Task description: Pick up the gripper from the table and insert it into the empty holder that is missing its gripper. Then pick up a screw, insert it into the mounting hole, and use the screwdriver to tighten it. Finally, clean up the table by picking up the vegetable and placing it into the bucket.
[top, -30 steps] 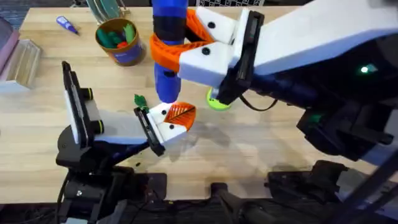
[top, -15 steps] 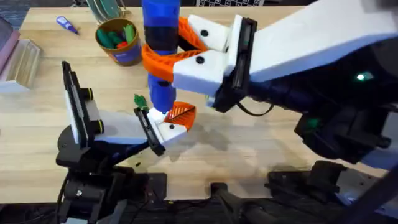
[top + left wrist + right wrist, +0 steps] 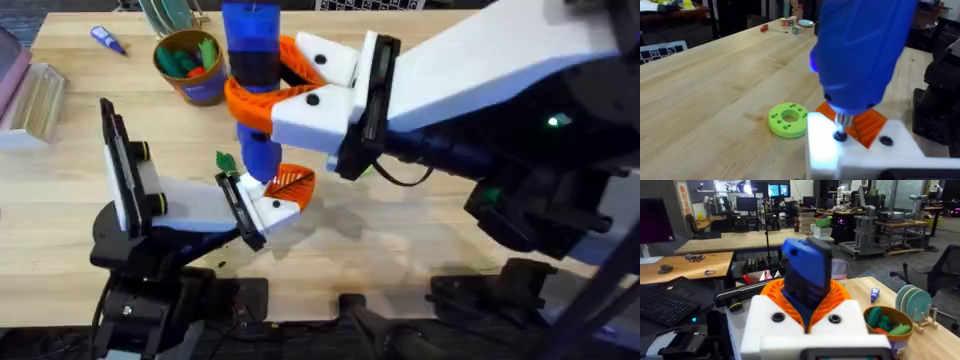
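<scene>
It was a robotics lab or workshop; the right wrist view looked past a pale wooden worktop (image 3: 920, 287) into a big open room with rows of benches (image 3: 715, 245) carrying monitors (image 3: 747, 202), a keyboard (image 3: 662, 305) and loose gear; metal equipment racks (image 3: 875, 230) stood farther back beside an office chair (image 3: 940, 275); overhead lights shone on a hard floor; in the left wrist view more cluttered benches (image 3: 670, 5) stood beyond the same worktop.
</scene>
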You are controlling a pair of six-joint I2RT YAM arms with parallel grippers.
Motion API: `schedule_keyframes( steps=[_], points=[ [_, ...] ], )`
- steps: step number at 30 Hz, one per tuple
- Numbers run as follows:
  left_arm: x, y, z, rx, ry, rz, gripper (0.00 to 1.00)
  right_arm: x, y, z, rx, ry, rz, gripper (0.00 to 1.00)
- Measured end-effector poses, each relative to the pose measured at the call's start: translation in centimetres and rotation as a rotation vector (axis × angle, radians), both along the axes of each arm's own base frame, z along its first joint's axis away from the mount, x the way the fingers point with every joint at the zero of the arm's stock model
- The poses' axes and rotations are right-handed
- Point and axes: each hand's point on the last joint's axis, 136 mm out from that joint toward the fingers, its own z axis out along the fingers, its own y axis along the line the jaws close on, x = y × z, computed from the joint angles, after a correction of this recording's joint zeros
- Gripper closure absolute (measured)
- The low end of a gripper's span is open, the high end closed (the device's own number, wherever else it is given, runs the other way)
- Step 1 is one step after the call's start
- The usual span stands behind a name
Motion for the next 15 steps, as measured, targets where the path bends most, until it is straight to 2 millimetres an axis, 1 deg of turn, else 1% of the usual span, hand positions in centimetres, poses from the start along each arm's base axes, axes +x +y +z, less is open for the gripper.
schedule_keyframes(
  steps=[13, 15],
  points=[
    [0.0, 0.0, 0.01, 0.0, 0.0, 0.0, 0.992, 0.01, 0.01, -0.01, 0.0, 0.0, 0.0, 0.979],
    [0.0, 0.0, 0.0, 0.0, 0.0, 0.0, 0.992, -0.07, -0.07, 0.41, 0.015, -0.011, 0.001, 0.979]
  ],
)
